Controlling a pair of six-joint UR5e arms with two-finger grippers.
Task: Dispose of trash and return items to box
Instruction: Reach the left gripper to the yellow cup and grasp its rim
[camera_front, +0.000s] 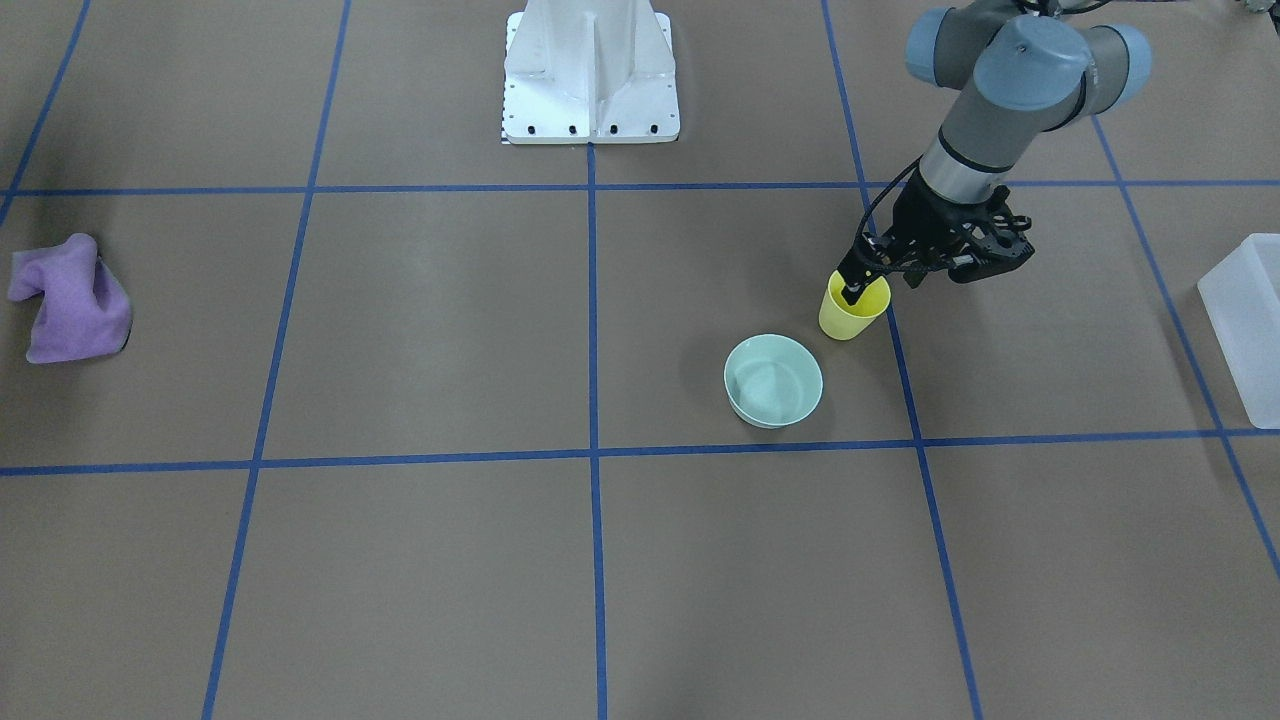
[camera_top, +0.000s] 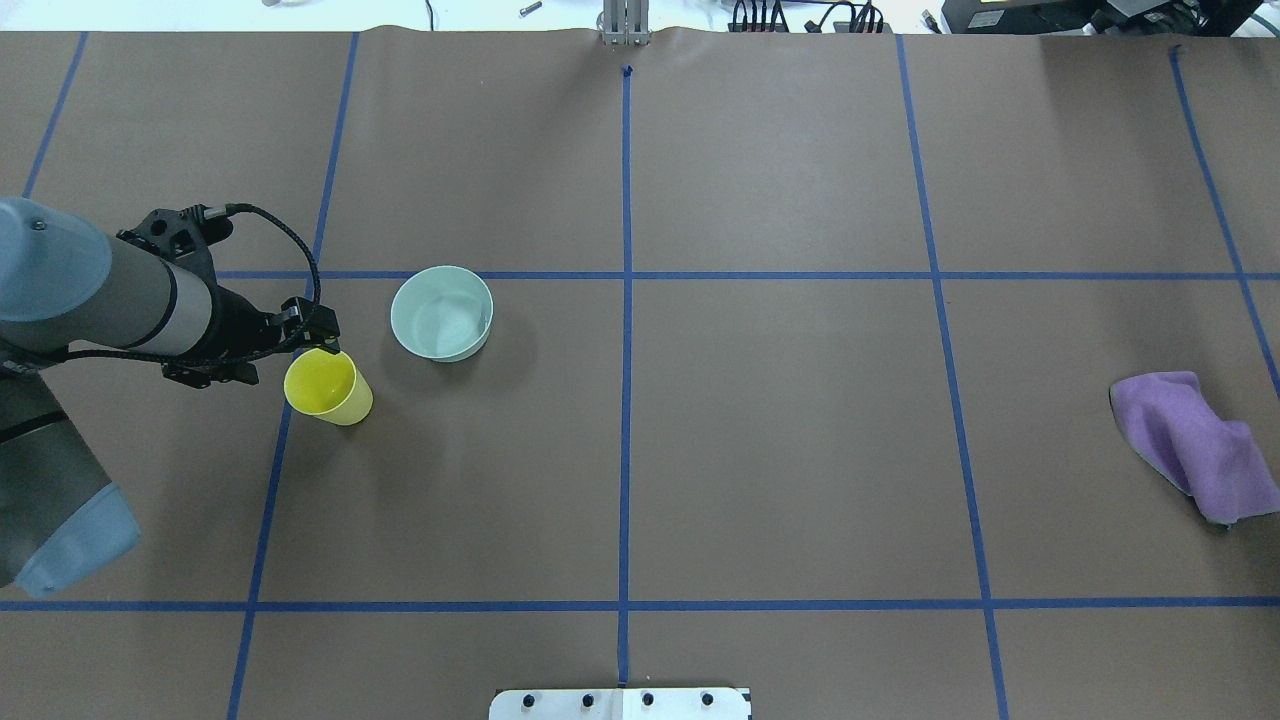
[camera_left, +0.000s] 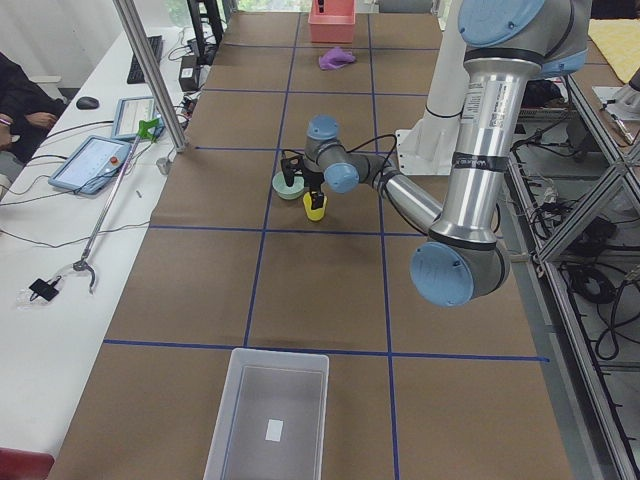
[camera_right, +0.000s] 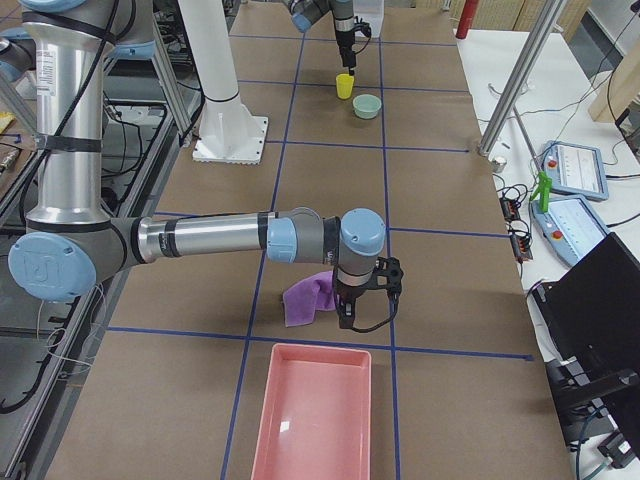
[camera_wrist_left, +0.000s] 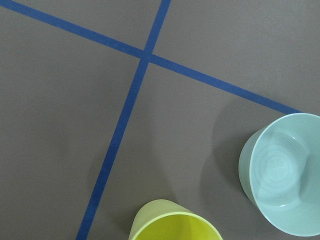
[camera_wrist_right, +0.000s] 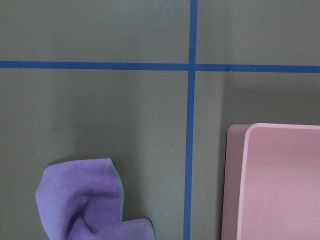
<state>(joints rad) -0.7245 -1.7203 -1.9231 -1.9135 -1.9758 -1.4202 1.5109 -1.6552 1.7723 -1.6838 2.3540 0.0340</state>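
A small yellow cup (camera_front: 850, 315) stands near the table's left side, next to a mint-green bowl (camera_front: 773, 380). My left gripper (camera_front: 857, 287) comes down on the cup's rim with one finger still above it, and the jaws are wide open. The cup (camera_top: 325, 388) and the bowl (camera_top: 441, 313) also show in the overhead view. The frosted white box (camera_front: 1245, 320) sits at the table's left end and looks empty (camera_left: 268, 415). My right gripper (camera_right: 360, 312) hangs over a purple cloth (camera_right: 305, 300); it is wide open.
The purple cloth (camera_top: 1190, 440) lies at the table's right end. A pink tray (camera_right: 310, 420) sits beyond it at the table's edge. The white robot pedestal (camera_front: 590, 75) stands at the robot's side of the table. Blue tape lines cross the brown surface.
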